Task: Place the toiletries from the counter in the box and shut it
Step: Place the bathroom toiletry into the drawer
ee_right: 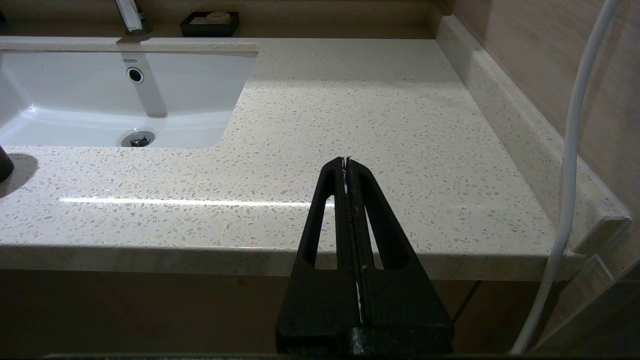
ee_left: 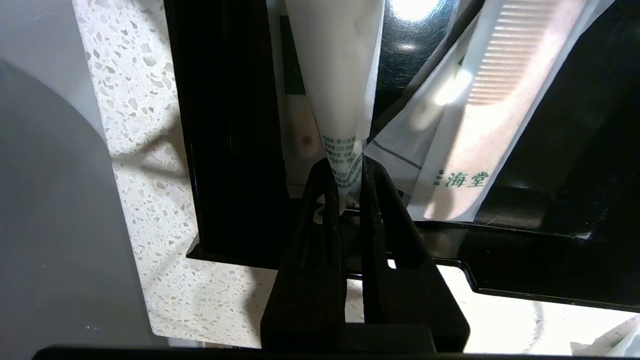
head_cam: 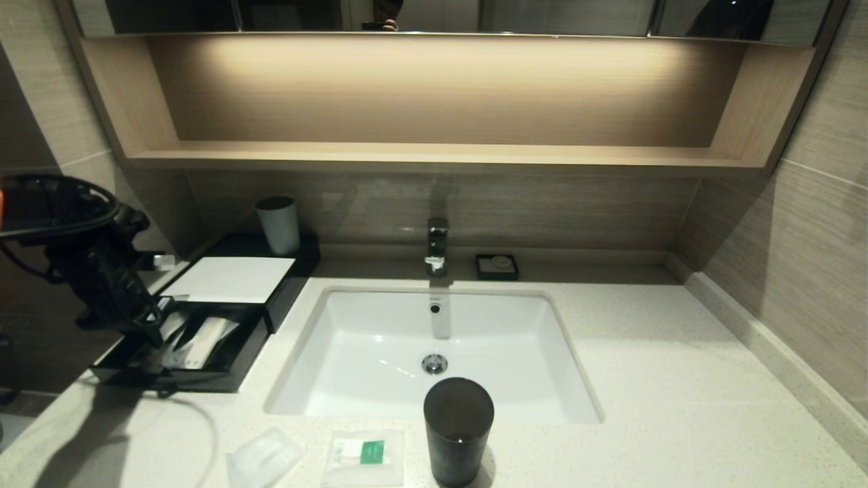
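My left gripper point(ee_left: 348, 187) hangs over the open drawer of the black box point(head_cam: 271, 308) at the far left corner of the surface point(head_cam: 678, 379); its jaws are pinched tight on the end of a long white toothbrush sleeve point(ee_left: 337, 75), which points into the drawer; other wrapped packets point(ee_left: 480, 125) lie inside it; a small clear packet point(head_cam: 263, 455) and a square white sachet with a green label point(head_cam: 363, 455) lie at the near edge, in front of the sink point(head_cam: 380, 352); a dark cup point(head_cam: 458, 430) stands just beside the sachet; my right gripper point(ee_right: 348, 162) waits past the near right edge, jaws pressed together on nothing.
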Controlling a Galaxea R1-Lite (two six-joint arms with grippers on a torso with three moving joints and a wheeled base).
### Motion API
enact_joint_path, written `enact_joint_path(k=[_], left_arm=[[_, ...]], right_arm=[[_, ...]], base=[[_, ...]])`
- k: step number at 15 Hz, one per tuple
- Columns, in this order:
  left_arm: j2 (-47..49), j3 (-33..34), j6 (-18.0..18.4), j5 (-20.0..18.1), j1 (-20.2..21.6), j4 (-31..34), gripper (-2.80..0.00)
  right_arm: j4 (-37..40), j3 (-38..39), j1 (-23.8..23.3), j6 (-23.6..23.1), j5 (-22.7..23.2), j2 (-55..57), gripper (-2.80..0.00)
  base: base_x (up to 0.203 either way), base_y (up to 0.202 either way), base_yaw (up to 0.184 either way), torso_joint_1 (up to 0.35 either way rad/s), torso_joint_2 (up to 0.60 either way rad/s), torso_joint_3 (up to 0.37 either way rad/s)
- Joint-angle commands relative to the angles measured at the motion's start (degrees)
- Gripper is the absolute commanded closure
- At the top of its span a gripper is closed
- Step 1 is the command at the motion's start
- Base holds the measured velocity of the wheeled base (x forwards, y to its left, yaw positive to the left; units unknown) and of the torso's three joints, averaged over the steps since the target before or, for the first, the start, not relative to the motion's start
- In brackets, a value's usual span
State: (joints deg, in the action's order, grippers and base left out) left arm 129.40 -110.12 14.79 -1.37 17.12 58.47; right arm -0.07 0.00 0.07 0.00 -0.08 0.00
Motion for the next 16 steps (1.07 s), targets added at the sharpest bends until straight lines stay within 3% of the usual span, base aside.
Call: enact_joint_path(k=[1, 3, 4, 16], left_arm=[[0.1, 0.0, 0.4, 0.1, 0.1, 0.0, 0.0], [0.2, 0.0, 0.8, 0.1, 0.2, -0.3, 0.0], [0.2, 0.1, 1.5, 0.1, 0.3, -0.3, -2.8], [-5.8, 0.1, 1.3, -1.2, 0.0, -0.9, -2.8]], right_arm=[[0.0, 0.0, 0.0, 0.0, 0.0, 0.0, 0.0], [0.0, 0.0, 0.0, 0.0, 0.0, 0.0, 0.0], [0.0, 0.1, 0.0, 0.0, 0.0, 0.0, 0.0], [0.0, 0.0, 0.0, 0.0, 0.0, 0.0, 0.0]], base=[[0.0, 0.0, 0.0, 0.0, 0.0, 0.0], [0.0, 0.0, 0.0, 0.0, 0.0, 0.0], [0.0, 0.0, 0.0, 0.0, 0.0, 0.0], [0.0, 0.0, 0.0, 0.0, 0.0, 0.0]])
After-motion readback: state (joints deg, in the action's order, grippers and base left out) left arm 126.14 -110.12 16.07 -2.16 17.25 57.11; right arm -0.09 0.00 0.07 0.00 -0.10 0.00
